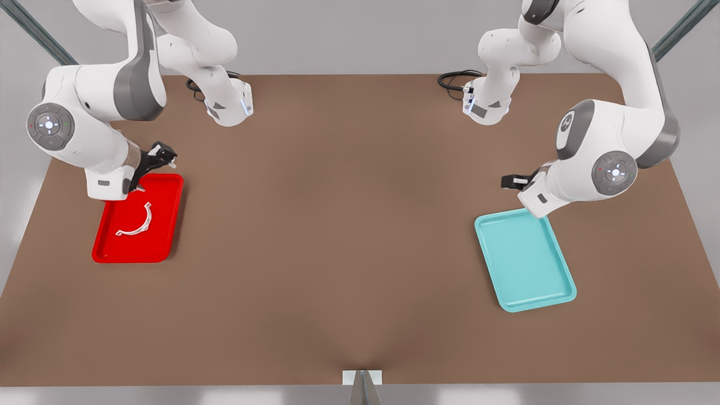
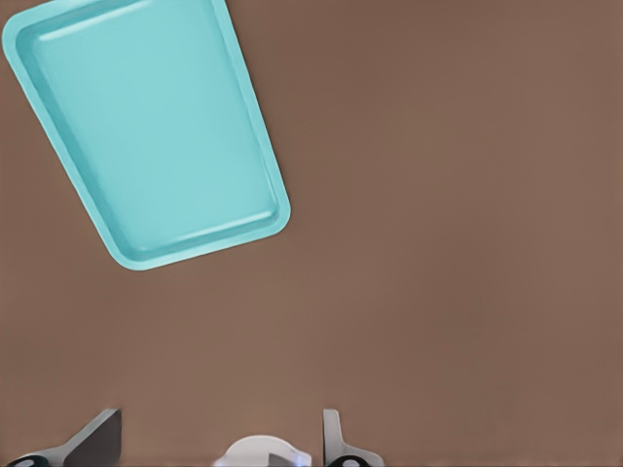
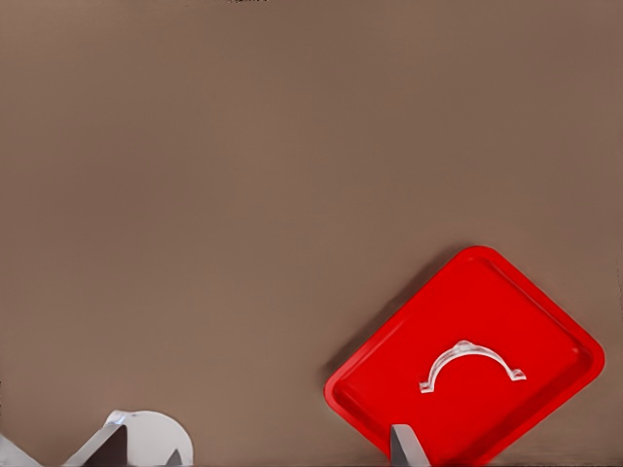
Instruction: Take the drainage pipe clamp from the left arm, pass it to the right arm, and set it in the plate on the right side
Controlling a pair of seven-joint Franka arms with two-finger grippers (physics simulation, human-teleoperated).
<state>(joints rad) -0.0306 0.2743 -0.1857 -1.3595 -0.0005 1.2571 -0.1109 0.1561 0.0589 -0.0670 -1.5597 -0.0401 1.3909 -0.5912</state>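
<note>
The drainage pipe clamp (image 1: 144, 224), a thin white half-ring with flared tabs, lies flat inside the red plate (image 1: 163, 247) at the front view's left. No gripper touches it. My right gripper (image 1: 134, 187) hovers above the far edge of that plate. In the right wrist view its fingers (image 3: 404, 446) stand wide apart and hold nothing, with the clamp (image 3: 465, 348) and the plate (image 3: 545, 321) below. My left gripper (image 1: 531, 209) hangs over the far corner of the teal tray at the front view's right. It is open and empty, as its fingers (image 2: 336, 440) show.
The teal tray (image 1: 526, 264) lies empty on the brown table (image 1: 349, 225), and the left wrist view looks down on that tray (image 2: 146, 126). Both arm bases stand at the table's far edge with black cables beside them. Bare tabletop stretches between the two trays.
</note>
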